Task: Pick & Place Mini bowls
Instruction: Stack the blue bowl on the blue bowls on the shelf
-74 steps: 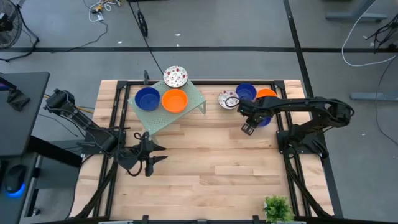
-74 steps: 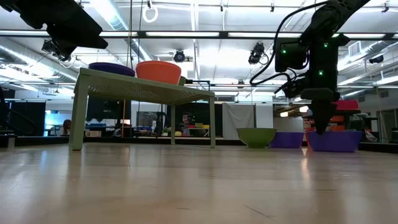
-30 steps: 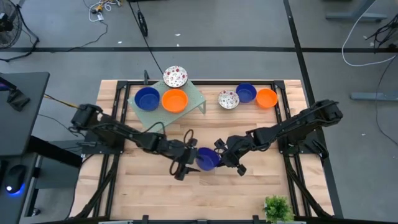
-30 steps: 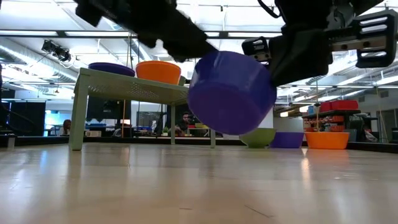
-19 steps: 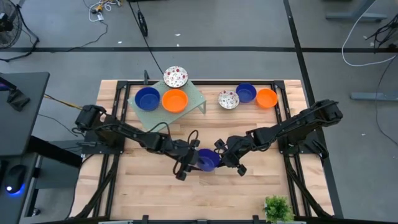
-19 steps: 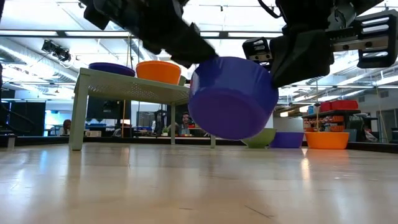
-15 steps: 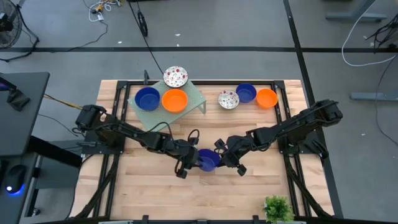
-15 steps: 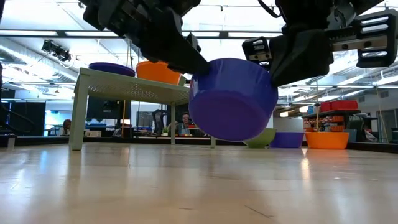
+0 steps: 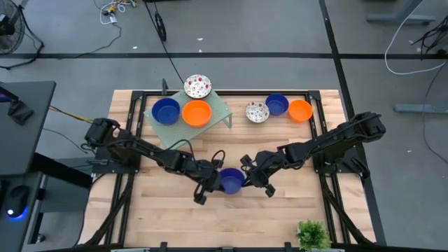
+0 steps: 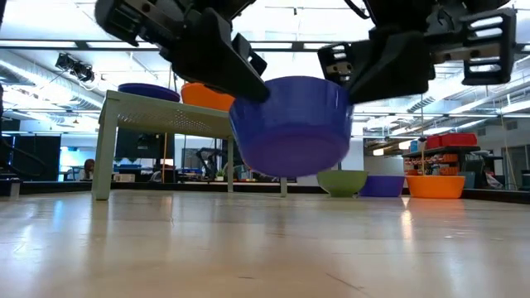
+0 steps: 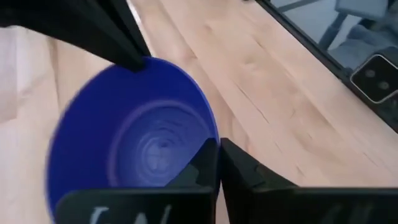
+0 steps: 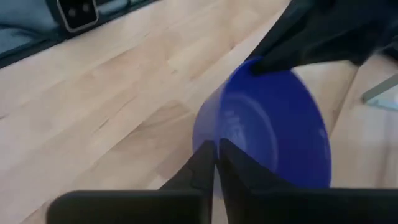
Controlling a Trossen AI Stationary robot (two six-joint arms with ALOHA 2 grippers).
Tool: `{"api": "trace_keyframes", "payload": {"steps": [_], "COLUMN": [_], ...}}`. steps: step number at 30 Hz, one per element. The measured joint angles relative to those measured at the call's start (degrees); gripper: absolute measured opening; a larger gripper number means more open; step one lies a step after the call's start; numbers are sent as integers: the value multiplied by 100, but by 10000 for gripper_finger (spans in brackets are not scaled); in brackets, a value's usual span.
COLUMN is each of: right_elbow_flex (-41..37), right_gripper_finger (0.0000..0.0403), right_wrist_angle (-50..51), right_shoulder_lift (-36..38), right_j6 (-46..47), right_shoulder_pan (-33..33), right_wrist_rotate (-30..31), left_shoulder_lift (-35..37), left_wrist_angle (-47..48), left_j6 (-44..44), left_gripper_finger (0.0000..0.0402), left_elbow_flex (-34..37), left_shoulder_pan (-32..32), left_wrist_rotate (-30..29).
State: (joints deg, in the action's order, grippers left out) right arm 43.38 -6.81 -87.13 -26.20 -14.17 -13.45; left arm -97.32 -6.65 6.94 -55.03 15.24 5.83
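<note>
A blue mini bowl point(image 9: 231, 180) hangs above the middle of the desk point(image 9: 280, 210), a little toward the front edge, clear of the wood in the low view. Both arms have it: the left gripper point(image 9: 212, 180) pinches the rim on one side, fingers clenched across the wall as its wrist view shows, and the right gripper point(image 9: 249, 176) grasps the opposite rim the same way.

This looks like a hand-over between arms. To do it well, one gripper should let go only once the other's pinch is firm and square on the rim; a thin rim held at one point will tend to swing down when the second support goes. Releasing straight outward, away from the bowl, and keeping the bowl level would avoid tipping it or knocking the other fingers.

Toward the back-left corner stands the pale green rack point(image 9: 220, 114), carrying a blue bowl point(image 9: 166, 110) and an orange bowl point(image 9: 197, 113), with a speckled bowl point(image 9: 198, 85) at its rear edge. Near the back-right corner a speckled bowl point(image 9: 257, 112), another blue bowl point(image 9: 277, 104) and an orange bowl point(image 9: 300, 110) sit in a row. The desk's centre and front are open, so there is free room to withdraw sideways; a carry toward the rack must clear its edge and the bowls already on it.
</note>
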Motion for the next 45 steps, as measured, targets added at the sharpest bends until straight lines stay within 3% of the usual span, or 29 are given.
{"api": "trace_keyframes", "payload": {"steps": [5, 8, 18, 24, 29, 34, 40, 45], "right_elbow_flex": [1, 4, 4, -4, -2, -2, -2, -2], "right_gripper_finger": [58, 77, 93, 93, 93, 94, 94, 94], "right_wrist_angle": [-322, -195, 668, 491, 437, 306, 247, 216], "right_shoulder_lift": [134, 356, 498, 359, 319, 315, 313, 313], "right_j6": [17, 20, 678, 698, 669, 621, 577, 567], "right_shoulder_pan": [-22, -24, -35, -35, -35, -35, -26, -14], "right_wrist_rotate": [194, 228, 230, 229, 243, 245, 247, 247], "left_shoulder_lift": [6, 49, 178, 722, 1699, 2815, 3847, 4192], "left_wrist_angle": [157, 897, 6083, 8364, 8791, 8652, 7604, 6674], "left_j6": [-80, -197, -1458, -2583, -3031, -3070, -2572, -1966], "left_gripper_finger": [6, 6, 5, 5, 5, 5, 8, 5], "left_elbow_flex": [-113, -576, -3318, -4074, -3851, -3100, -1858, -1106], "left_shoulder_pan": [220, 484, 1135, 1026, 792, 231, -522, -1052], "left_wrist_rotate": [-140, -495, -2733, -3849, -4349, -4668, -4498, -4082]}}
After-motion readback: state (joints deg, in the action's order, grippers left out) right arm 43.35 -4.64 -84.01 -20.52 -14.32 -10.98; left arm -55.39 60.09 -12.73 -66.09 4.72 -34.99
